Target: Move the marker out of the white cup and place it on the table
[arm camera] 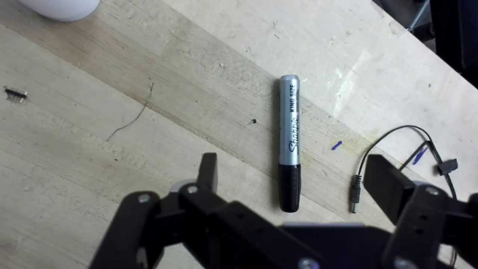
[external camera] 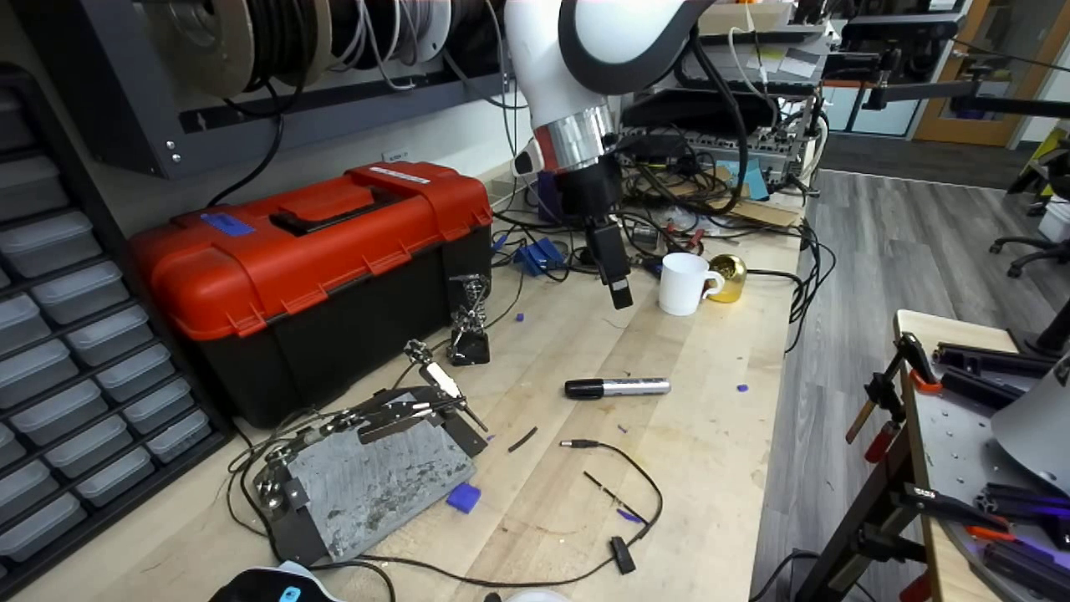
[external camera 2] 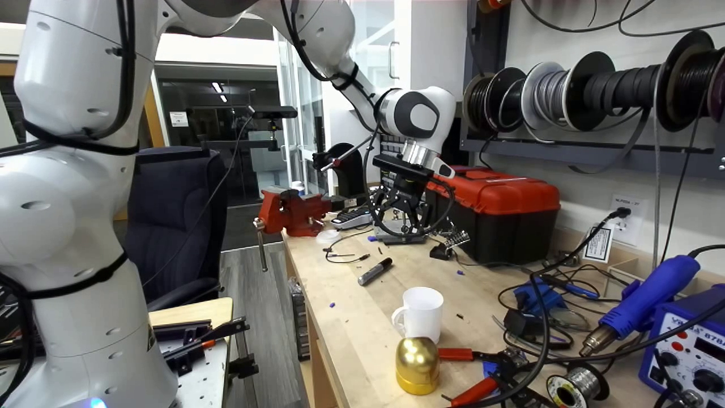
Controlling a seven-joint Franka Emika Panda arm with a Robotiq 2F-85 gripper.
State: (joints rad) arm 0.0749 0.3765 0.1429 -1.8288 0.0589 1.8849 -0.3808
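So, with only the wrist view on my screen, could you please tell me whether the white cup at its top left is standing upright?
Observer: Yes, in both exterior views the white cup stands upright on the table.
Operator: Thank you; does it have a handle?
Observer: Yes, the handle points away from the wall.
Operator: And is anything close beside the cup?
Observer: Yes, a gold-coloured object, on the side away from the marker.
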